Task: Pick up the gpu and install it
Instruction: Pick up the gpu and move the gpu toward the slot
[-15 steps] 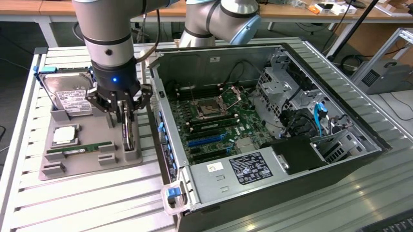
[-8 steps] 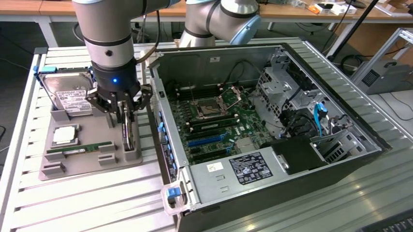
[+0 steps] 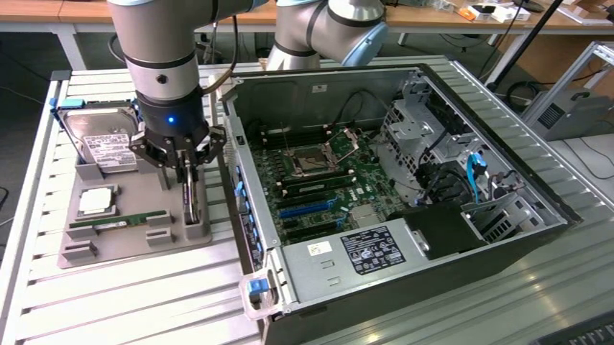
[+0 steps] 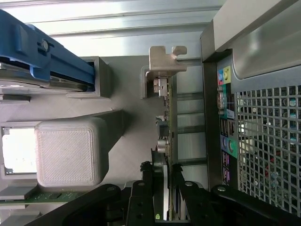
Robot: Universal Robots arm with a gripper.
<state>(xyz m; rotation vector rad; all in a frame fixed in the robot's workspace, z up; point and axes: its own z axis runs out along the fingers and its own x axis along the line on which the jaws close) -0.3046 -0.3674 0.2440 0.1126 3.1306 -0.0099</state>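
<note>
— Where's the gpu (image 3: pixel 194 207)?
— Standing on edge in the grey holder (image 3: pixel 134 248) on the desk (image 3: pixel 115 302), just beside the open computer case (image 3: pixel 432 280).
— And the jaws?
— Down over it, one on either side of the card. They pinch it.

Slatted silvery aluminium-profile table (image 3: pixel 115 302), ribs running lengthwise. Directly on it, toward the exterior view's left: flat grey plastic holder tray (image 3: pixel 129 251) with raised blocks and slots. Just beside that, toward the exterior view's right: large black-and-grey metal computer case (image 3: pixel 479 277), laid on its side, open face upward.
</note>
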